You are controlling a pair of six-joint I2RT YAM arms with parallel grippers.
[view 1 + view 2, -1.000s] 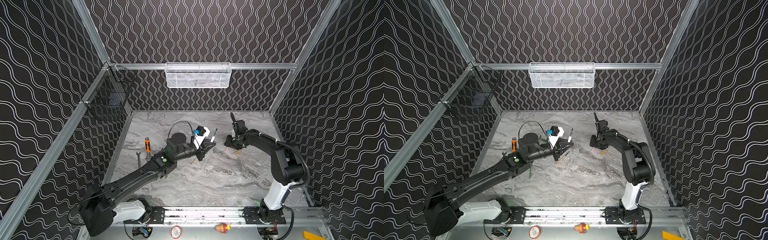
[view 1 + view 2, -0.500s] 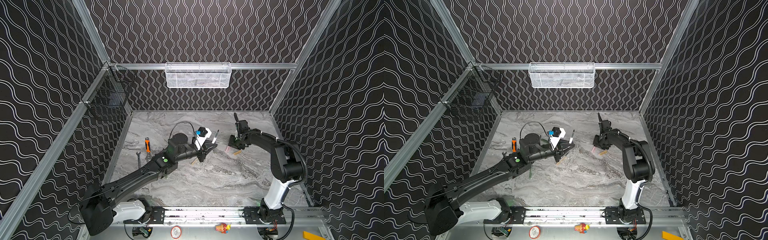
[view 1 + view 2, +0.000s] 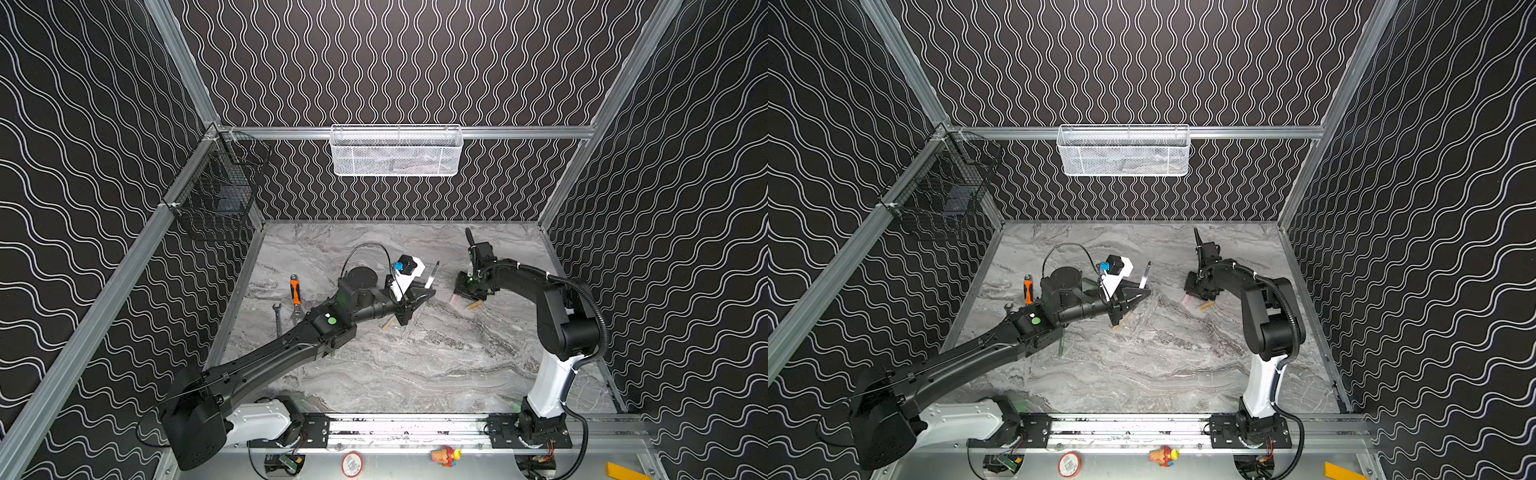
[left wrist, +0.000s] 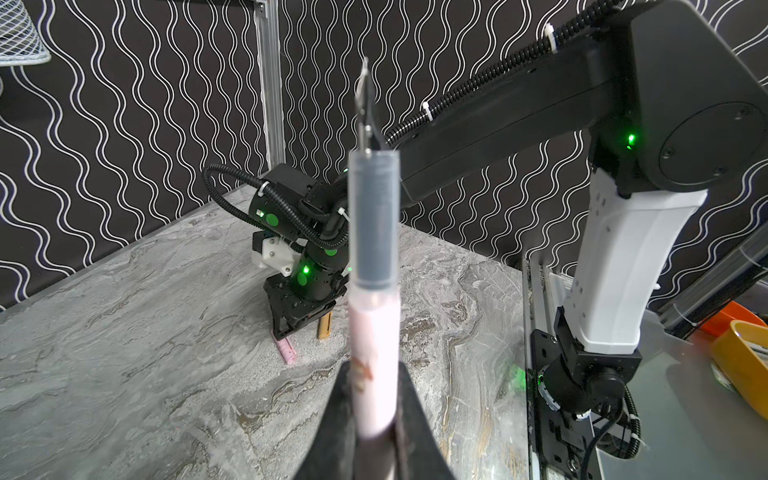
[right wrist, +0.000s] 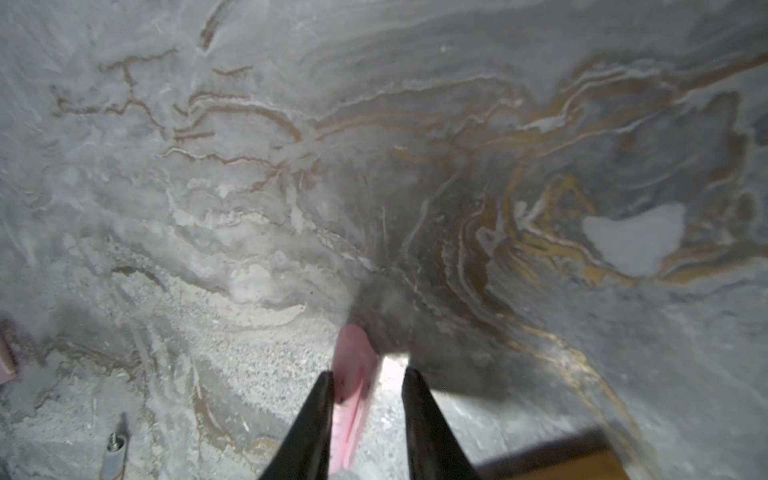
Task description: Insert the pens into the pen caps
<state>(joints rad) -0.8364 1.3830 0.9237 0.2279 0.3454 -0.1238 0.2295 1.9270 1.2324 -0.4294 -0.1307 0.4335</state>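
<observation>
Progress looked slight: no pen wore a cap that I could see. The left gripper (image 4: 372, 365) was clamped on a pink pen (image 4: 373, 324), its bare tip pointing up and away from the fingers. The right gripper (image 5: 369, 372) was down at the tabletop (image 5: 540, 124), jaws apart around a pink cap (image 5: 351, 353). One finger touched the cap and a strip of tabletop showed beside the other, so I judged the grasp not yet closed. A tan cap (image 3: 473, 306) lay just beside that gripper, untouched. A tan pen (image 3: 388, 324) lay just below the left gripper, partly hidden, and a green pen (image 3: 1061, 347) lay back beneath that arm. The rest of the set I couldn't pick out. By my reckoning the first pairing was only being set up, with all four insertions left.
</observation>
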